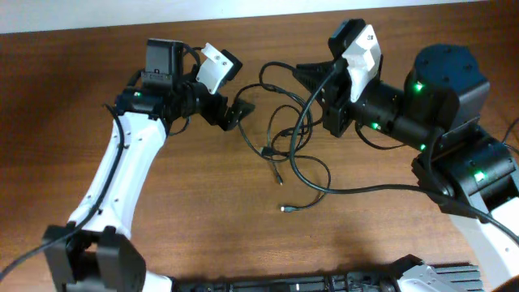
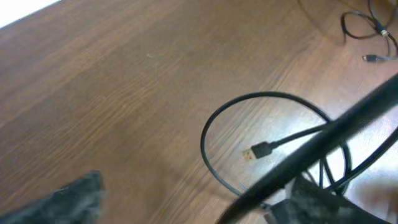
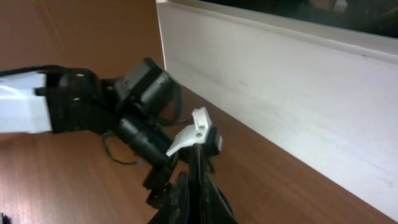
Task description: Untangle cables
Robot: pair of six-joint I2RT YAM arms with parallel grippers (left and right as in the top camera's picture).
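Far side, the right gripper [image 1: 308, 75] is clamped shut on one of the cables [image 1: 302, 115]. The left gripper [image 1: 240, 109], just left of them, has its jaws spread wide, holding nothing.

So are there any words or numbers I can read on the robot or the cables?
None. No words, numbers or signs show on the cables, the plug, the left arm, the right arm, the table or the white wall. Only green lights glow on the arms.
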